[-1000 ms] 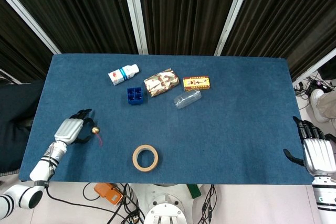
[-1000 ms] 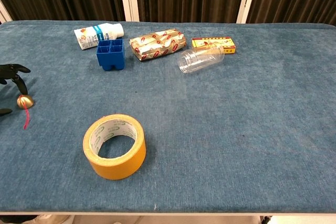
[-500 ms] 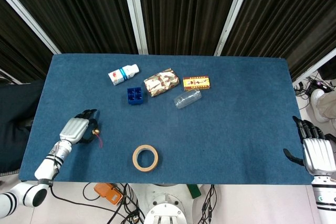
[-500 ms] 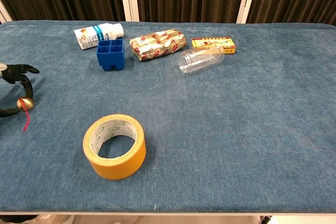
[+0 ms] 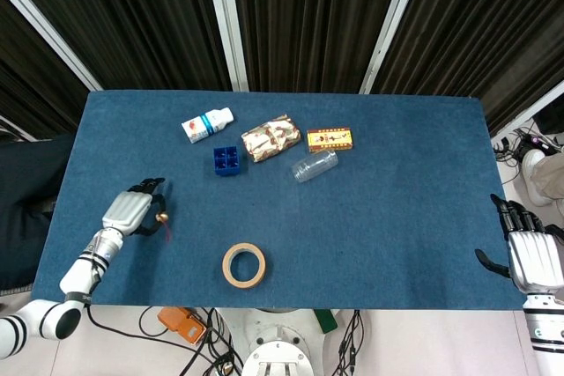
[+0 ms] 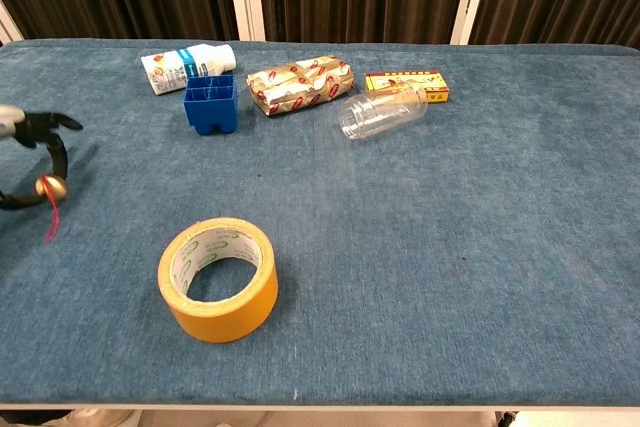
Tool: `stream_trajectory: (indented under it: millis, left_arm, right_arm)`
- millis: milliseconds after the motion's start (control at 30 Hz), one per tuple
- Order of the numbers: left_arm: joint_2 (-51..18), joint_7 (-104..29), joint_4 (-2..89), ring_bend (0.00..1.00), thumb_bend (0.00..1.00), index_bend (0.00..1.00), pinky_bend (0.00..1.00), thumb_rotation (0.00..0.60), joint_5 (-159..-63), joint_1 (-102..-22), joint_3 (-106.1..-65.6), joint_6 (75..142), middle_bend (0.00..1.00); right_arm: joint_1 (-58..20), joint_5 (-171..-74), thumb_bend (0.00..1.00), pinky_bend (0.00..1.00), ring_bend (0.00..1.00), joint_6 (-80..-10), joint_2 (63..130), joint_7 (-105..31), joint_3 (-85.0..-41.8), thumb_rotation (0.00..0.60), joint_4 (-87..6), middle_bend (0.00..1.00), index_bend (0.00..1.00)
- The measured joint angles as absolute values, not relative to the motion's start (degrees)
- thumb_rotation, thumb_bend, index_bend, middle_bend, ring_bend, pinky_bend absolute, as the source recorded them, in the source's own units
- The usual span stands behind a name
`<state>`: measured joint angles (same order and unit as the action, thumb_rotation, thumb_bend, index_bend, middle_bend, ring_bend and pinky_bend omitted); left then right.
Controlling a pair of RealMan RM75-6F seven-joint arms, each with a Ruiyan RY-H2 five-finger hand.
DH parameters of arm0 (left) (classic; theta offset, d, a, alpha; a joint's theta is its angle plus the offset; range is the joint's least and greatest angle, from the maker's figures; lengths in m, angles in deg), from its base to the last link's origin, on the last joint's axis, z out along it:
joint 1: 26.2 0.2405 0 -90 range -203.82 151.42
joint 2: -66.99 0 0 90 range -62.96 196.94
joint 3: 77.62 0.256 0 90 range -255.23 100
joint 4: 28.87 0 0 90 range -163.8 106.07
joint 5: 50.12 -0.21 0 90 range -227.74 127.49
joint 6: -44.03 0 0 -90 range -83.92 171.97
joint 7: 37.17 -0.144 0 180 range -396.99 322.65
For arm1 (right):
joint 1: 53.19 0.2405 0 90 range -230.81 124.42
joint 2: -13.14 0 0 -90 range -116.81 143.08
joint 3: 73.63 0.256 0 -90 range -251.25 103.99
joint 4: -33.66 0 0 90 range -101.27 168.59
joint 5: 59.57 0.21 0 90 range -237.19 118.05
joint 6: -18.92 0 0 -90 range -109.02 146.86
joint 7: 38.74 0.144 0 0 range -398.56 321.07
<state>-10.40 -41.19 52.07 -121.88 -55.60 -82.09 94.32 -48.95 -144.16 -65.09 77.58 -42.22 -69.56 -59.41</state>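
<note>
Silver-backed hands (image 5: 129, 212) — black fingers, white arms

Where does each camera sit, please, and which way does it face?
Head view: high above the near edge, looking down on the whole blue table; shows the left hand holding a small gold bell and the right hand.
Chest view: low at the near edge, looking across the table; only the left hand shows.
Both share the tape roll, bell, left hand.
</note>
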Motion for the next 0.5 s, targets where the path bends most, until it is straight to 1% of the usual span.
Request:
stream_trajectory:
  millis: [200, 300, 433, 500]
  left_arm:
    - [-2.5, -44.7, 62.5, 0.0, 0.37, 0.54, 0.17, 0.6, -119.8, -56.8, -84.6, 95.3, 0.06]
    - [2.6, -46.7, 68.4, 0.0, 0.37, 0.54, 0.17, 0.6, -117.9, -57.8, -86.0, 95.3, 0.06]
    - [9.7, -50.6, 75.6, 0.0, 0.37, 0.54, 0.17, 0.6, -113.7, -59.5, -88.0, 95.2, 0.06]
    - [12.0, -52.5, 78.0, 0.0, 0.37, 0.54, 0.17, 0.6, -111.6, -60.3, -88.7, 95.4, 0.06]
  right_arm:
    - [-48.9, -144.0, 0.32, 0.24, 0.17, -64.9, 77.4, -42.0, -69.6, 0.6, -59.5, 0.2, 0.06]
    - [-49.0, -143.9, 0.32, 0.24, 0.17, -64.9, 77.3, -41.8, -69.6, 0.6, -59.6, 0.2, 0.06]
    - [-49.0, -143.8, 0.32, 0.24, 0.17, -64.8, 77.3, -41.6, -69.6, 0.6, -59.6, 0.2, 0.06]
    - [-48.9, -143.7, 0.32, 0.24, 0.17, -64.7, 77.2, -41.6, -69.6, 0.6, -59.7, 0.2, 0.06]
